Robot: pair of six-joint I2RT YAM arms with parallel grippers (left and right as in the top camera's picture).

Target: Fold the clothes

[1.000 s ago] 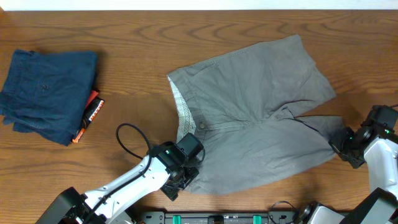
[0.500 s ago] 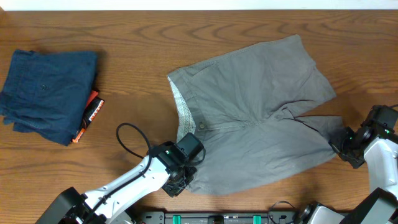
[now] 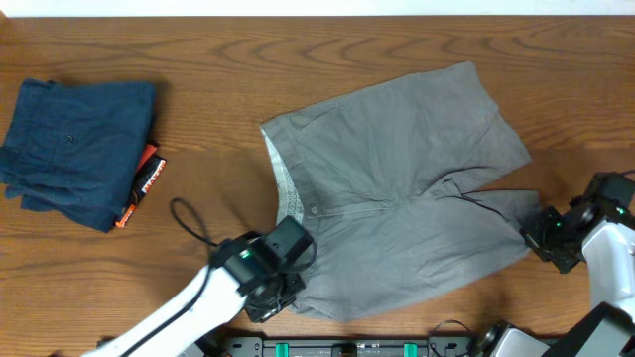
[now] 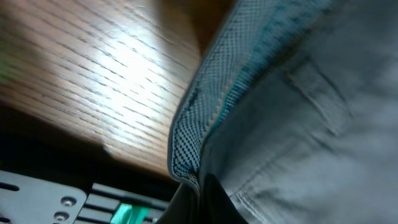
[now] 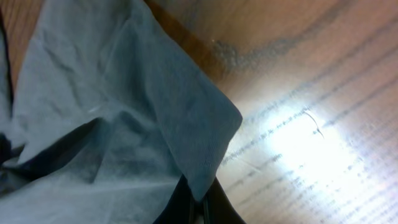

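The grey shorts (image 3: 397, 188) lie spread flat in the middle of the wooden table, waistband to the left and legs to the right. My left gripper (image 3: 286, 290) is shut on the near corner of the waistband. In the left wrist view the pale patterned lining (image 4: 199, 118) runs down into the left gripper (image 4: 199, 194), whose dark fingers (image 4: 214, 202) pinch the cloth. My right gripper (image 3: 539, 236) is shut on the hem corner of the near leg. The right wrist view shows that grey corner (image 5: 205, 155) clamped in the right gripper (image 5: 200, 202), just above the tabletop.
A folded navy garment (image 3: 74, 149) with an orange tag (image 3: 146, 181) sits at the far left. A black cable loop (image 3: 189, 223) trails behind the left arm. The table's front edge with a black rail (image 3: 347, 347) lies just below both grippers.
The left gripper has shut on the waistband corner. The left arm has drawn back towards the front left, and the shorts have shifted slightly left with it. The right gripper stays shut on the leg.
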